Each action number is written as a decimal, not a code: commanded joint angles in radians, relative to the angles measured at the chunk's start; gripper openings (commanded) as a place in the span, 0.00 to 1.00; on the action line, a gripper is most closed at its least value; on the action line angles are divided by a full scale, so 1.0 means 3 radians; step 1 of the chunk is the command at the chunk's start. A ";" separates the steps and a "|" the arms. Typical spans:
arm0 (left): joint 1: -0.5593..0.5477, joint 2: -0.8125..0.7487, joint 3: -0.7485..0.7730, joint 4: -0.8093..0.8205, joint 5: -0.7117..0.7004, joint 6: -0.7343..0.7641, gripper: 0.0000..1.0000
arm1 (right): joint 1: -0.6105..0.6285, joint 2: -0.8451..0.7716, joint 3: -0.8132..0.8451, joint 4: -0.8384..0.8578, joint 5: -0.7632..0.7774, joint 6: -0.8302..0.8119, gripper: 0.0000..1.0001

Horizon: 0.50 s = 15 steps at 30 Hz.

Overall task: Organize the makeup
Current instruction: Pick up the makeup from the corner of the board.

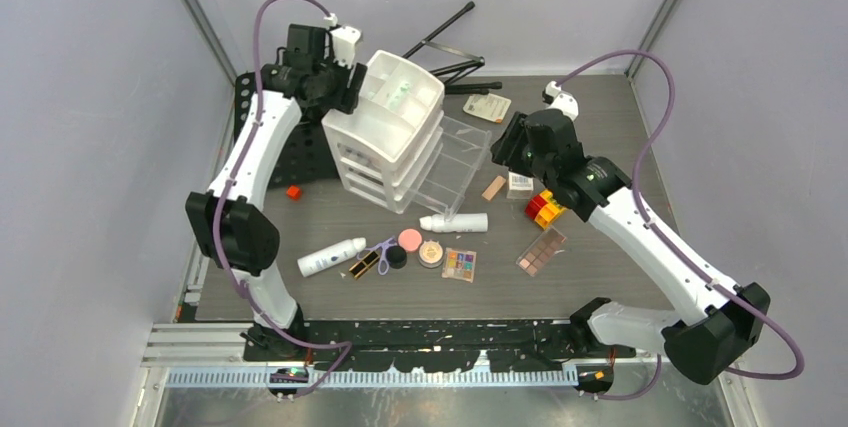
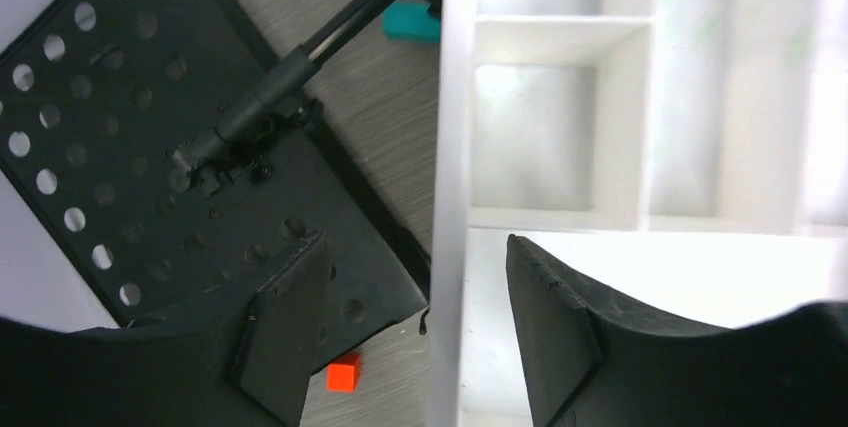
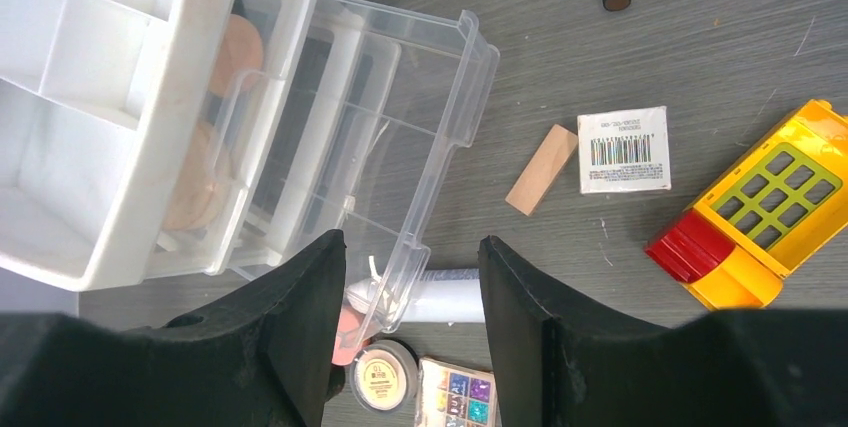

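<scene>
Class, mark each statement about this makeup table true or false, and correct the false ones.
1. The clear drawer stands pulled out of the white organizer. True.
2. A white bottle lies left of the lipstick. True.
3. The right gripper grips that bottle. False: its jaws stand open, holding nothing.
4. The multicolour palette lies inside the drawer. False: it lies on the table.

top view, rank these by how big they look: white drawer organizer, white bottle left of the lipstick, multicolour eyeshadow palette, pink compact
1. white drawer organizer, by far the largest
2. white bottle and multicolour eyeshadow palette: too close to rank, the bottle is longer, the palette wider
3. pink compact, smallest
</scene>
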 commanded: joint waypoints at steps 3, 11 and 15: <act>-0.0019 -0.0461 0.0067 0.0341 0.0413 -0.0227 0.68 | -0.0007 -0.0159 -0.0004 0.0037 0.0095 -0.0105 0.57; -0.0017 -0.0913 -0.0139 0.0503 0.0300 -0.0588 0.72 | -0.0012 -0.0319 -0.0117 -0.0091 0.0199 -0.0198 0.57; -0.0019 -0.1295 -0.0628 0.0763 -0.0040 -0.1055 0.74 | -0.0026 -0.0473 -0.0172 -0.0242 0.0221 -0.0306 0.65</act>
